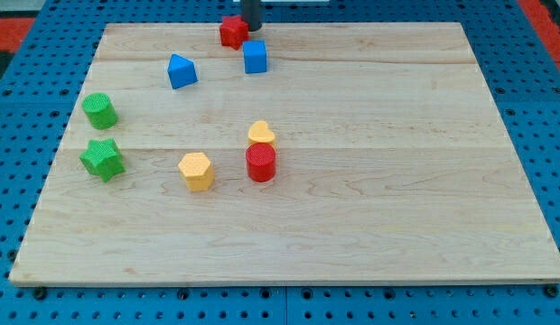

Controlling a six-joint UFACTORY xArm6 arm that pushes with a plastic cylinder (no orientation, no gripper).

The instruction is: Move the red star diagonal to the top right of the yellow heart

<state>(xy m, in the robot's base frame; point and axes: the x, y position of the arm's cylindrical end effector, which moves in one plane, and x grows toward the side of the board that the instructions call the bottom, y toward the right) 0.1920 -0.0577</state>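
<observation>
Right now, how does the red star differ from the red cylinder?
Shape: the red star has points, while the red cylinder is round with a flat top.
Place: the red star lies at the board's top edge; the red cylinder stands near the middle.
Neighbours: the red star is right beside my tip, on its left in the picture; the red cylinder touches the yellow heart, just below it.
Both are red.

Rod (251,11) upper part beyond top edge
</observation>
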